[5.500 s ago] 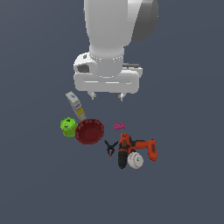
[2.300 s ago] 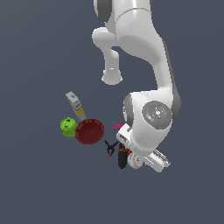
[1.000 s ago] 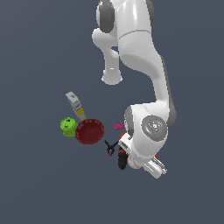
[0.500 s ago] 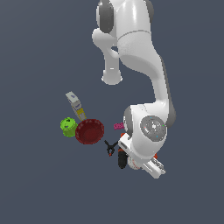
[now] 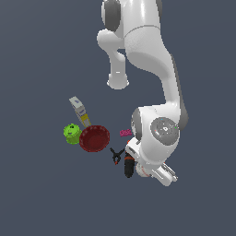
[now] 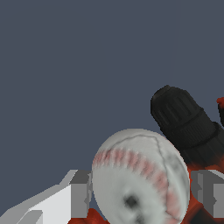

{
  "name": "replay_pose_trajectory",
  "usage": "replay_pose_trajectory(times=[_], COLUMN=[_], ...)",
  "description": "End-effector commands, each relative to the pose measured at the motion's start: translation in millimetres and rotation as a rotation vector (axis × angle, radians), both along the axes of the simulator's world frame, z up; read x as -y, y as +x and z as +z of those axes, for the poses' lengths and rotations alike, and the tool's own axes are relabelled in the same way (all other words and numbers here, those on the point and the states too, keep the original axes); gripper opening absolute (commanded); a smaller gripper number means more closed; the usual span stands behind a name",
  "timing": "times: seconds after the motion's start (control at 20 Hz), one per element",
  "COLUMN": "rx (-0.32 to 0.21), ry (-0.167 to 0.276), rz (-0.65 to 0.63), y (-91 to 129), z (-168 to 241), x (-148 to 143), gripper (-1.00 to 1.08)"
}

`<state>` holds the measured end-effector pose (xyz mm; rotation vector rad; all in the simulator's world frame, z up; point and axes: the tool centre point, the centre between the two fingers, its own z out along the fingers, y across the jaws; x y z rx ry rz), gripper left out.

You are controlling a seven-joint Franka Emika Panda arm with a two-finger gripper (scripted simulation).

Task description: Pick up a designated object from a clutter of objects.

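The white baseball [image 6: 140, 179] with red stitching fills the wrist view, sitting between my two grey fingers [image 6: 81, 194]. My gripper [image 6: 141, 192] has both pads against the ball's sides, so it is shut on the ball. The black and orange drill [image 6: 186, 124] lies right behind the ball. In the exterior view the arm's wrist [image 5: 154, 145] is low over the clutter and hides the fingers and part of the baseball. The drill's dark end [image 5: 129, 167] and some of its orange show beside the wrist.
The black clamp [image 5: 116, 156] lies just off the wrist on the exterior view's left. The pink bit [image 5: 125, 132] lies behind it, and the dark red bowl [image 5: 94, 138], green cup [image 5: 72, 133] and grey-yellow box [image 5: 79, 110] lie further to that side.
The arm came down from high above the clutter onto the drill and baseball, partly covering them. Over the last second it has barely moved.
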<state>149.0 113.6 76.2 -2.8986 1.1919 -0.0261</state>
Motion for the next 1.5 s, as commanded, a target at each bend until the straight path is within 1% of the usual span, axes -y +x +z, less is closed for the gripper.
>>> replay_pose_trajectory(times=[0.0,0.35,0.95,1.45], rx=[0.003,-0.001,-0.008,-0.014], ry=[0.001,0.0,-0.001,-0.001], rz=[0.001,0.001,0.002,0.003], y=[-1.2,-12.0,-34.6,-48.5], z=[14.0,72.0,205.7,308.9], x=[-3.7,-18.9,-53.9,-81.6], gripper=[-1.0,-1.0,-1.0,-1.0])
